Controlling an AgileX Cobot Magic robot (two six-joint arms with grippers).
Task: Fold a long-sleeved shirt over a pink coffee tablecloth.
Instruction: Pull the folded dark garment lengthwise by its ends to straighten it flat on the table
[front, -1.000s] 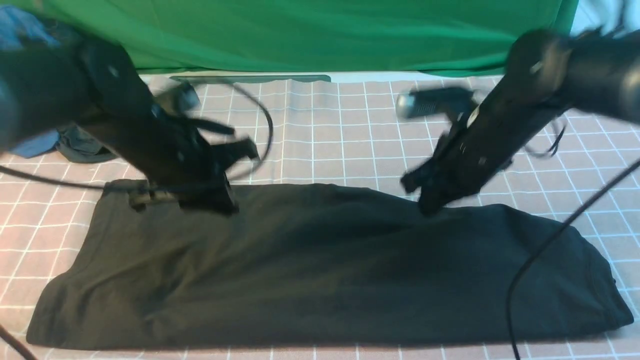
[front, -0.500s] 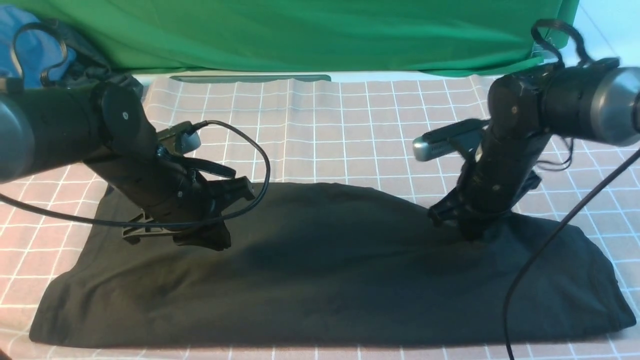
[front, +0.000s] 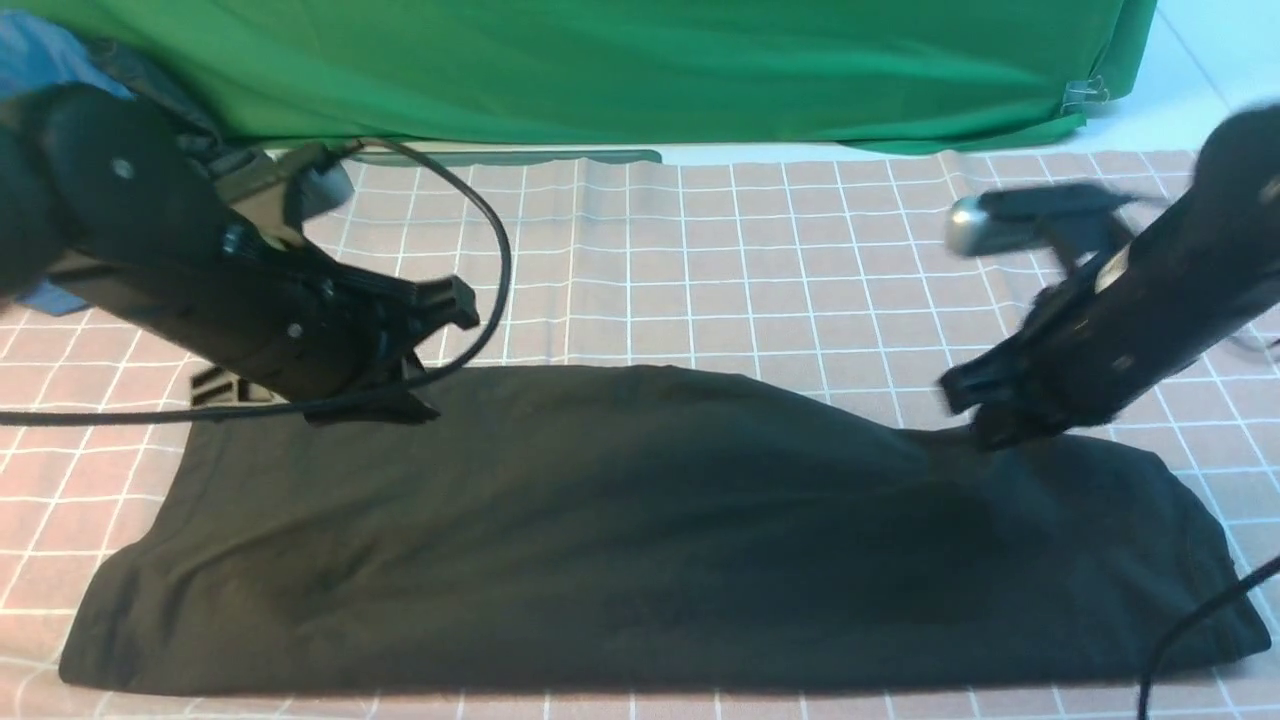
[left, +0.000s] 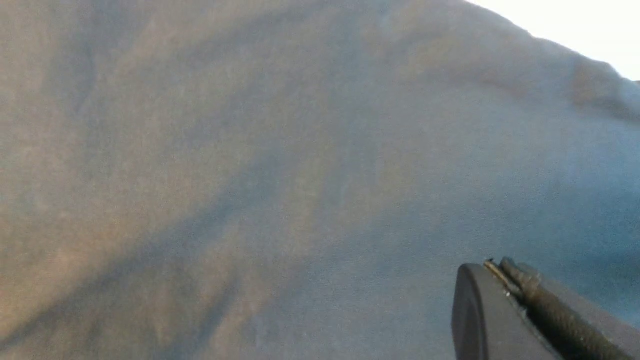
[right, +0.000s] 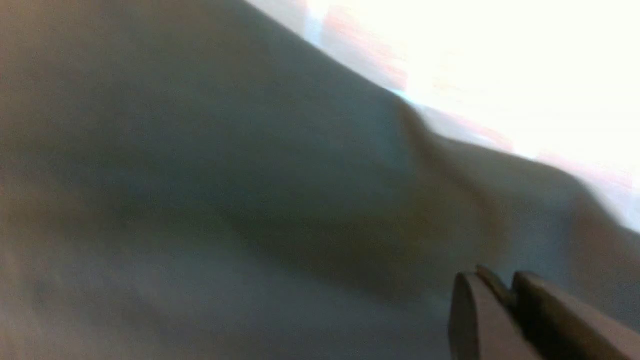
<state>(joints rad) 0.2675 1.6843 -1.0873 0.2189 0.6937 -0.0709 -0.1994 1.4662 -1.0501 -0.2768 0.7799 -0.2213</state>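
Pink gridded tablecloth (front: 700, 250) carries the black shirt (front: 640, 530) by its near edge. My left pincer (front: 418, 407) is pressed together over it; my right pincer (front: 985, 437), I cannot tell.

Honestly can't read any text anywhere, the shirt (front: 640, 530) is just plain black from where I'm standing.

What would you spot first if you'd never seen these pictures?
The big black cotton long-sleeved shirt, lying as a long wide band across the near part of the dusty-pink tablecloth with thin white grid lines. Next, two black robot tools at the shirt's far edge: the left gripper near its left end, the right gripper near its right end. At the very back is a plain bright green cloth.
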